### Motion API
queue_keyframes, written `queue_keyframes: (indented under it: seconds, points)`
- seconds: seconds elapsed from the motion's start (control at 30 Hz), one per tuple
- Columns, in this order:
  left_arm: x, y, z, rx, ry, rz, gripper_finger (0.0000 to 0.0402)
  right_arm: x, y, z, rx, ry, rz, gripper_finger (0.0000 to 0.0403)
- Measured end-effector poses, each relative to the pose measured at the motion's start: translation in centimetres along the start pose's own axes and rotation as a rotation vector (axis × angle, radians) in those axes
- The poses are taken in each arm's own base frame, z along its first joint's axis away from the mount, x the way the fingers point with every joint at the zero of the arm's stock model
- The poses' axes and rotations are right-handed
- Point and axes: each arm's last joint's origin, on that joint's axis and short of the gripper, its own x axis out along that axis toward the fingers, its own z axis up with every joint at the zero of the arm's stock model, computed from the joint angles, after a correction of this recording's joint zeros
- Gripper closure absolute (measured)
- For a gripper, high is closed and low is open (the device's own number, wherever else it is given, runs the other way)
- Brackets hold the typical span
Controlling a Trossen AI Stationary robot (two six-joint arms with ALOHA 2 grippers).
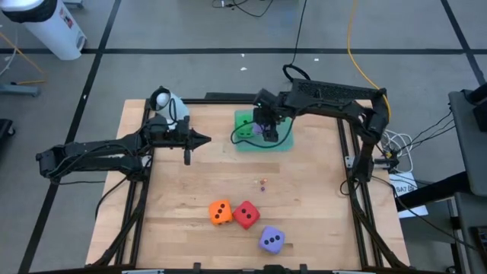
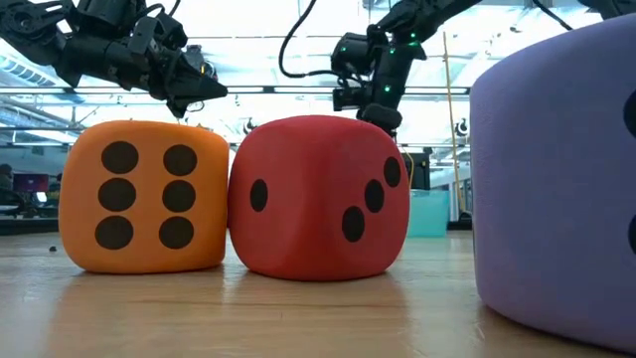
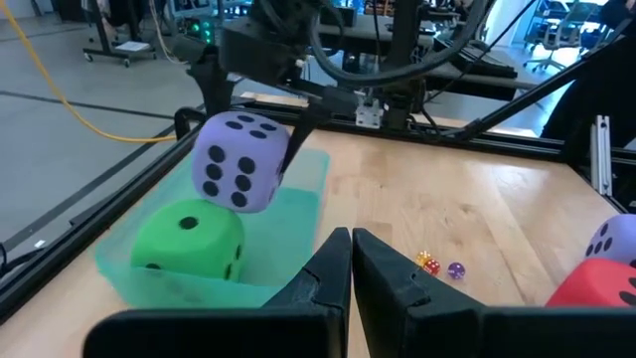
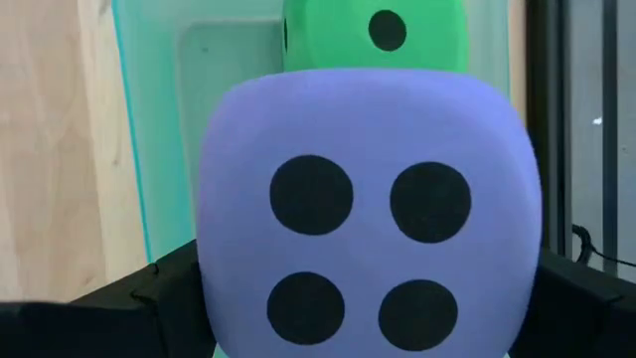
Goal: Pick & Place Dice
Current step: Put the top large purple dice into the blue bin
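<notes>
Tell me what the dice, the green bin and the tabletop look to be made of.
Red die and orange die: likely soft foam, matte, with rounded, slightly bulging edges and printed-looking dark pips. Green bin: thin translucent plastic; the green die shows through its wall. Tabletop: light wood in plank-like strips with visible grain, smooth finish, probably butcher block or laminate.

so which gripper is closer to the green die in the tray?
Right. The right gripper hangs just above the green die, holding a purple die; the left gripper sits beside the tray.
</notes>
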Motion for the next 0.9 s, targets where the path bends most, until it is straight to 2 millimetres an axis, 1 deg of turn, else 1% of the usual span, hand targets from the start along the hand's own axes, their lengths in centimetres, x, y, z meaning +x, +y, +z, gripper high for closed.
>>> queue_keyframes:
  seconds: [0.1,0.2,0.3,0.37,0.47,0.53,0.7,0.77,0.9]
  points:
    - [0.0,0.0,-0.1,-0.002,0.005,-0.001,0.0380,-0.5,-0.1,-0.1,0.003,-0.009,-0.012,0.0052]
    - [0.0,0.0,-0.1,-0.003,0.008,-0.001,0.0380,-2.2,0.0,-0.5,-0.009,-0.020,-0.023,0.0053]
    - [0.0,0.0,-0.1,-0.003,0.008,-0.002,0.0380,-3.7,-0.3,-0.3,-0.015,-0.079,-0.054,0.0054]
    - [0.0,0.0,-0.1,0.000,0.008,-0.001,0.0380,-4.1,-0.5,-0.5,-0.008,-0.083,-0.054,0.0053]
    - [0.0,0.0,-0.1,0.011,0.007,-0.002,0.0380,-4.0,-0.8,-0.5,-0.005,-0.091,-0.061,0.0051]
    - [0.0,0.0,-0.1,0.012,0.007,-0.001,0.0380,-3.7,-1.1,-0.7,-0.007,-0.079,-0.059,0.0052]
    - [0.0,0.0,0.0,0.016,0.002,-0.001,0.0380,-1.3,-1.4,-0.7,-0.011,-0.025,-0.029,0.0052]
    - [0.0,0.0,0.0,0.017,0.002,-0.001,0.0380,-0.5,-1.5,-0.6,-0.004,-0.034,-0.001,0.0052]
    - [0.0,0.0,0.0,0.018,0.002,-0.001,0.0380,1.8,-1.5,-0.4,-0.001,-0.012,0.017,0.0052]
